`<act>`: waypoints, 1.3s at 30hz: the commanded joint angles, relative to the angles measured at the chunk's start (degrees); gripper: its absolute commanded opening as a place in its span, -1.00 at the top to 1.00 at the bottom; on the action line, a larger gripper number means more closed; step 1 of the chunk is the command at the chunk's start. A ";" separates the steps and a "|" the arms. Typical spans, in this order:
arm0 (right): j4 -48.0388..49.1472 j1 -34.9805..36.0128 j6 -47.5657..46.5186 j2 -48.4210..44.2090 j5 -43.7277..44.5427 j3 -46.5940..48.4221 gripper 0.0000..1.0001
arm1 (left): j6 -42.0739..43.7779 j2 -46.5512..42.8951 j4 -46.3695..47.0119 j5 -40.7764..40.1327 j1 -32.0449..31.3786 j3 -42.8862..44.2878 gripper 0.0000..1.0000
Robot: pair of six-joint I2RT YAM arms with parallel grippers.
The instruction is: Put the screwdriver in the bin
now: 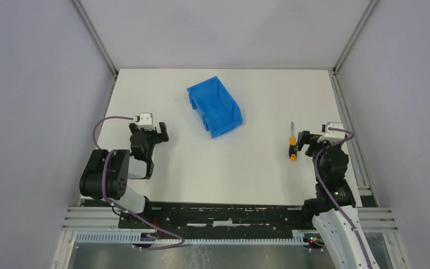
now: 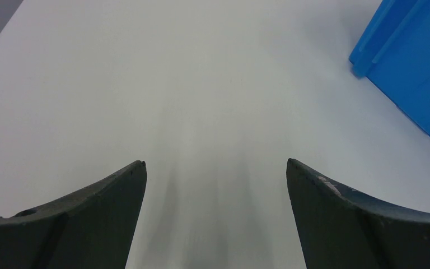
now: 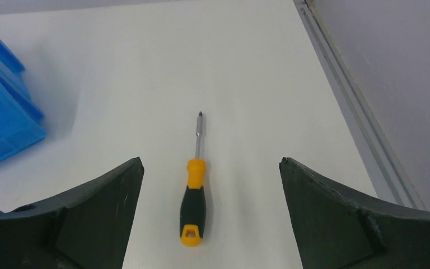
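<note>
The screwdriver (image 1: pixel 293 146) lies flat on the white table at the right, shaft pointing away from the arms, orange butt toward them. In the right wrist view the screwdriver (image 3: pixel 194 202) lies between the spread fingers, untouched. My right gripper (image 3: pixel 210 162) (image 1: pixel 309 141) is open and empty, just right of the handle. The blue bin (image 1: pixel 215 106) stands at the table's middle back, empty; its corner shows in the right wrist view (image 3: pixel 3 120) and the left wrist view (image 2: pixel 411 61). My left gripper (image 2: pixel 215 163) (image 1: pixel 152 130) is open and empty over bare table, left of the bin.
The white table (image 1: pixel 224 174) is walled by grey panels on the left, back and right. An aluminium rail (image 3: pixel 358 112) runs along the table's right edge, close to my right gripper.
</note>
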 commanded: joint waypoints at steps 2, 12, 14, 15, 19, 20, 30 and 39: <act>6.29 -0.24 -7.74 11.83 -6.02 17.79 -0.96 | -1.22 -0.88 1.51 0.35 0.27 0.13 -1.00; -30.54 -1.01 -6.68 60.86 -4.41 54.34 -0.96 | -1.20 -0.83 1.51 0.41 0.27 0.17 -1.00; -28.37 -1.27 -5.99 64.84 -5.79 51.49 -0.96 | -1.22 -0.81 1.47 0.41 0.27 0.17 -1.00; -27.22 -1.43 -5.44 66.96 -5.63 49.86 -0.95 | -1.22 -0.87 1.51 0.37 0.27 0.17 -1.00; -20.66 -1.70 -3.25 72.39 -5.37 42.68 -0.80 | -1.22 -0.88 1.49 0.37 0.27 0.17 -1.00; -19.65 -1.70 -2.88 73.78 -5.56 41.25 -0.75 | -1.22 -0.93 1.45 0.37 0.27 0.17 -1.00; -20.43 -1.86 -3.23 76.81 -9.79 39.28 1.00 | -1.22 -0.77 1.51 0.40 0.27 0.17 -1.00; -53.37 -3.39 -8.00 88.15 -10.24 88.04 1.00 | -1.21 -0.89 1.52 0.37 0.27 0.17 -1.00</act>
